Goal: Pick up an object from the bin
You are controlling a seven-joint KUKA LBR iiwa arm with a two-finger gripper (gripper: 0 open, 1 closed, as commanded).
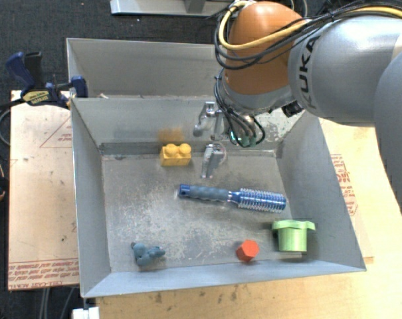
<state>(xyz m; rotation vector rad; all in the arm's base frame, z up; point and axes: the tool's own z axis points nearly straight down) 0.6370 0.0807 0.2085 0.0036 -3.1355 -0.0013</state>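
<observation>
Gripper [208,140] low near the bin's [88,198] back wall, fingers spread apart, nothing between them. Yellow toy brick [175,153] just beside it, toward the view's left. Blue hairbrush [230,197] lies just in front (handle end nearest). Green cap [294,235] rests near the front wall.

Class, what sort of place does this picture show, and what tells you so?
Probably a robotics lab: a KUKA arm hangs over a grey metal bin holding unrelated small things, such as a blue hairbrush and a yellow toy brick.
</observation>
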